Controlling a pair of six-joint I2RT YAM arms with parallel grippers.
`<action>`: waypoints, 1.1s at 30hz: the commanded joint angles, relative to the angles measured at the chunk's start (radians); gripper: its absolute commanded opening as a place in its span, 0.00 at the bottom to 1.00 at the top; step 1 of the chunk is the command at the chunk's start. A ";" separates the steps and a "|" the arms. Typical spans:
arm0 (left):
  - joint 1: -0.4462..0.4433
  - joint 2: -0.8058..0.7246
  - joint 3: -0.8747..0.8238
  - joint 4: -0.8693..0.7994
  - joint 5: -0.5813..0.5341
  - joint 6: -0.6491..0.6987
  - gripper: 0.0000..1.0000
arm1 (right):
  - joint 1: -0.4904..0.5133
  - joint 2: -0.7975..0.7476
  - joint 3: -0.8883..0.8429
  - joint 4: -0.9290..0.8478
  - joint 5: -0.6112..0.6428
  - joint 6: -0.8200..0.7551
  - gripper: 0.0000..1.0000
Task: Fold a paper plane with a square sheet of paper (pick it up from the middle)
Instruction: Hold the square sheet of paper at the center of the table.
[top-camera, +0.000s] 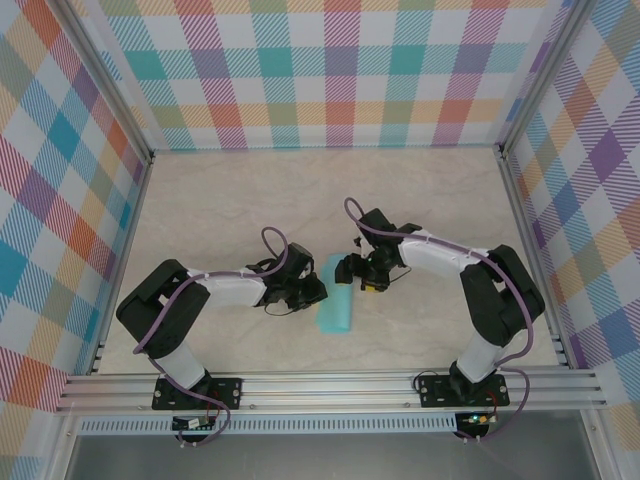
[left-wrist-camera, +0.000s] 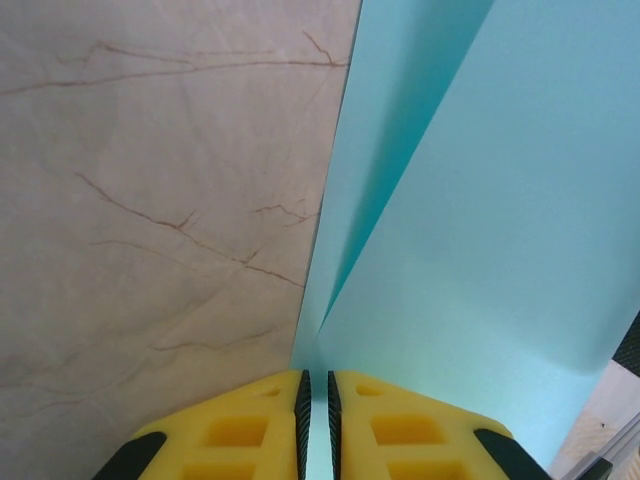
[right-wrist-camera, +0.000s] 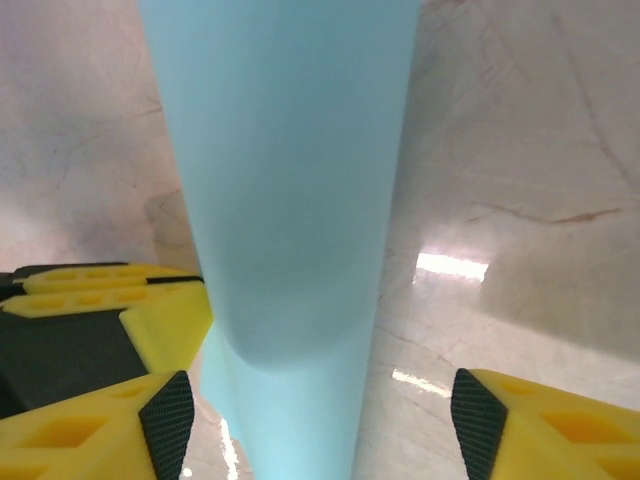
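Note:
The square sheet of paper (top-camera: 334, 302), light teal, lies in the middle of the table bent over on itself into a loose roll; it has no paper plane shape. My left gripper (top-camera: 312, 292) comes at it from the left, and in the left wrist view its yellow fingers (left-wrist-camera: 240, 430) are shut on the sheet's (left-wrist-camera: 480, 200) edge, teal showing in the slit between the pads. My right gripper (top-camera: 352, 270) reaches in from the right. It stands open (right-wrist-camera: 320, 420) astride the curved sheet (right-wrist-camera: 290, 200), with a wide gap to the right pad (right-wrist-camera: 475, 415).
The marble-look tabletop (top-camera: 240, 200) is bare around the paper. Plaid walls (top-camera: 330, 70) close off the back and both sides, and an aluminium rail (top-camera: 330, 385) runs along the near edge. In the right wrist view the left gripper's yellow fingers (right-wrist-camera: 120, 290) sit close at the left.

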 joint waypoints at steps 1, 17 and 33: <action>-0.011 -0.003 -0.007 -0.021 0.000 0.008 0.16 | -0.009 0.006 -0.009 0.036 -0.018 0.022 0.64; -0.013 -0.310 0.011 -0.244 -0.187 0.055 0.30 | -0.010 0.097 0.038 -0.051 -0.038 -0.158 0.51; -0.012 -0.359 0.006 -0.285 -0.221 0.049 0.31 | -0.010 0.127 0.056 -0.069 0.050 -0.068 0.57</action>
